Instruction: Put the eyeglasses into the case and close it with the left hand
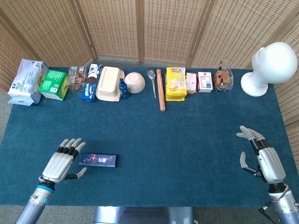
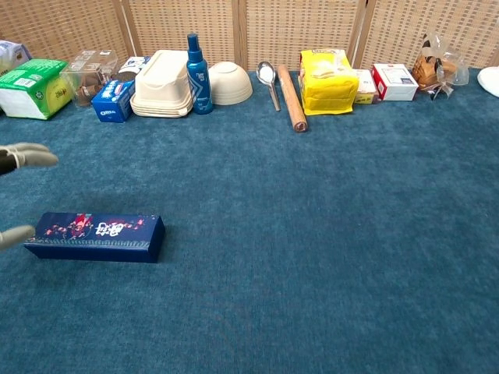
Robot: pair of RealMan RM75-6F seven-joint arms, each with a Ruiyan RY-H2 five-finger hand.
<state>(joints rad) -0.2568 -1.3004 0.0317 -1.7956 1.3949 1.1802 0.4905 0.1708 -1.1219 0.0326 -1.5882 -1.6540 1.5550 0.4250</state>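
Note:
A dark blue glasses case (image 1: 98, 160) (image 2: 95, 236) lies shut on the blue cloth near the front left. No eyeglasses are visible. My left hand (image 1: 61, 163) hovers just left of the case with its fingers spread, apart from it; only its fingertips (image 2: 23, 156) show at the chest view's left edge. My right hand (image 1: 261, 159) is held open at the front right, holding nothing.
Along the table's back edge stand tissue packs (image 1: 27, 80), a green box (image 1: 53, 84), a beige lunch box (image 1: 109, 83), a blue bottle (image 2: 196, 64), a bowl (image 1: 134, 81), a spoon, a rolling pin (image 1: 160, 90), a yellow snack bag (image 1: 175, 83) and small boxes. A white mannequin head (image 1: 270, 65) stands back right.

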